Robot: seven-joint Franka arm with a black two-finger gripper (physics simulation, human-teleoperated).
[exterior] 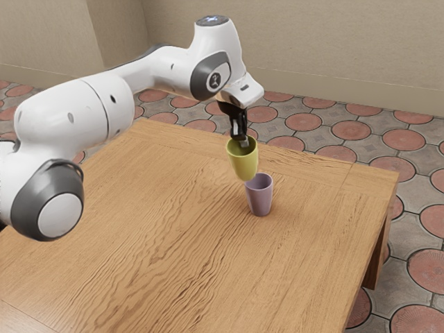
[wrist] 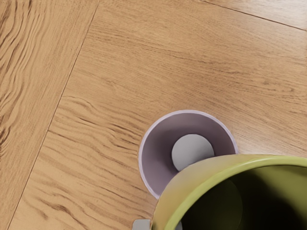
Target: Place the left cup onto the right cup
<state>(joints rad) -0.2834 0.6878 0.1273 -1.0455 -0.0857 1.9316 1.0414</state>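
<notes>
My gripper (exterior: 240, 141) is clamped on the rim of the yellow-green cup (exterior: 243, 161), which is held clear of the wooden table (exterior: 152, 229). The cup's base hangs at the open mouth of the upright purple cup (exterior: 259, 195), slightly off-centre. Whether the two cups touch cannot be determined.

Green cup (wrist: 204, 187) cropped at edge, purple cup (wrist: 157, 155) partly covered (by it)

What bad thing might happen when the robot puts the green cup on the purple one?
The green cup hangs off to one side of the purple cup, so it might hit the rim and tip it over. The end effector grips only the green cup's rim and the cup looks tilted, so it may slip or land crooked.
</notes>
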